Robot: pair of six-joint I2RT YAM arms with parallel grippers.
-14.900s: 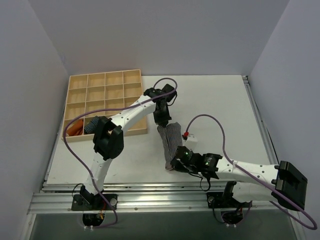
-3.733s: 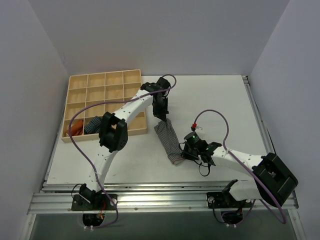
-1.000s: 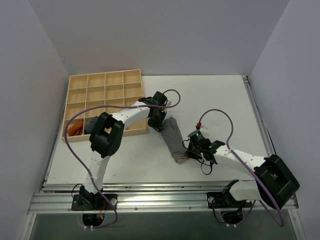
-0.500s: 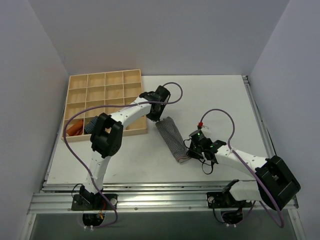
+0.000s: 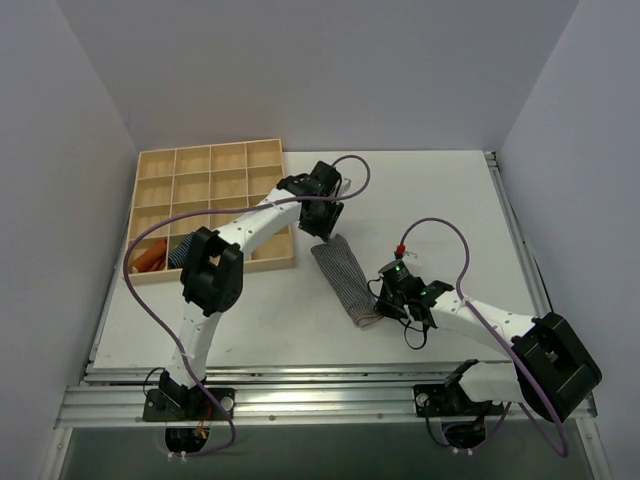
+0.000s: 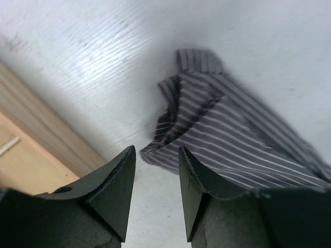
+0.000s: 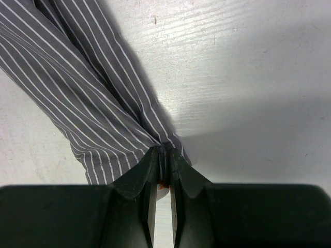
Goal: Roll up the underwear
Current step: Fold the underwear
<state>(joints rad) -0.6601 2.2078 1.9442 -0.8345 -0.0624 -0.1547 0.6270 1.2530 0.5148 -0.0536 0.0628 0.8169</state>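
Observation:
The underwear [image 5: 345,280] is a grey cloth with fine white stripes, lying as a long folded strip on the white table. My left gripper [image 5: 322,224] hovers just beyond its far end, open, nothing between the fingers. In the left wrist view the open gripper [image 6: 156,150] stands over bare table, with the underwear's [image 6: 227,139] crumpled far end just ahead of the tips. My right gripper [image 5: 380,306] is shut on the strip's near corner. The right wrist view shows that gripper [image 7: 164,151] pinching a bunched fold of the underwear [image 7: 77,88].
A wooden compartment tray [image 5: 205,147] stands at the back left, its edge [image 6: 31,150] close to the left fingers. It holds a blue striped roll [image 5: 180,250] and an orange cloth [image 5: 148,258]. Table edge rails run along the right side and front.
My left gripper has opened, let go of the underwear's far end and drawn back from it. The cloth lies flat. The right gripper keeps its grip, moved to the right and toward the back.

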